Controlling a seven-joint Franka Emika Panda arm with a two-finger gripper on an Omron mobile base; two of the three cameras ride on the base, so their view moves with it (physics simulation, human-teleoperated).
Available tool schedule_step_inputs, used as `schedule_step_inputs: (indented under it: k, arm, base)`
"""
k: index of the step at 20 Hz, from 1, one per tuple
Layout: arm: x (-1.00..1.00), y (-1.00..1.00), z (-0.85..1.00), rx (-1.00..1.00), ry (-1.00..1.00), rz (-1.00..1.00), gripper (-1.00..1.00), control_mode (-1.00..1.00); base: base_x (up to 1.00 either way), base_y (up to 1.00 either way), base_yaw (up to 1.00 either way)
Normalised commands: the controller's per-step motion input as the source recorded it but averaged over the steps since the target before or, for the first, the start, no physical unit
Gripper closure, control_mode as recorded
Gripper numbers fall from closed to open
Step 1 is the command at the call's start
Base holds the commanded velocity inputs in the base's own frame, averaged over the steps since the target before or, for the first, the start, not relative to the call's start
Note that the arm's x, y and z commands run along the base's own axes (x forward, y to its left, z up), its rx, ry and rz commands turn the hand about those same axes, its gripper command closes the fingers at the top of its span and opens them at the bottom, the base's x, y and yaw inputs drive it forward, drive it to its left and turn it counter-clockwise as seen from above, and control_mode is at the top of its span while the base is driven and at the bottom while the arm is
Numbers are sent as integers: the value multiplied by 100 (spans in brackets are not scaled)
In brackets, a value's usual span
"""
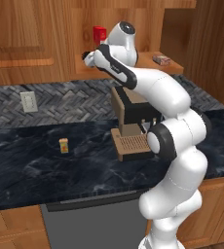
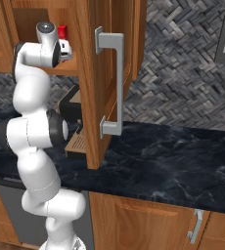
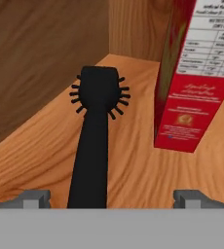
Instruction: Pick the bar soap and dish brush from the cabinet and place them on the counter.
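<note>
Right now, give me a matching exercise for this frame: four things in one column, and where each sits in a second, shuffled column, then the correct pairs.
Things:
1. dish brush
2. bar soap
3. red box
4. small orange-yellow block

Places:
A. standing upright on the cabinet shelf, next to the brush
B. on the black counter, left of the arm
D. lying flat on the cabinet shelf, handle pointing between the open end effector fingertips
C. on the right end of the cabinet shelf, far from the box

Pairs: 1-D, 2-C, 3-A, 4-B
</note>
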Motion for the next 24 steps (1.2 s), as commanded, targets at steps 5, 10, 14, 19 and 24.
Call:
schedule_step_inputs:
  k: [5, 10, 14, 19, 24]
  arm:
    - [14, 1, -13, -2, 0, 0, -100, -100]
    - [10, 9, -23, -2, 0, 0, 100, -100]
    - [0, 1, -18, -1, 1, 0, 100, -100]
    - [-6, 0, -18, 0, 0, 0, 100, -100]
    - [-25, 0, -13, 0, 0, 0, 100, -100]
  base:
    - [0, 0, 0]
    - [0, 0, 0]
    - [0, 0, 0]
    - [0, 0, 0]
    - [0, 0, 0]
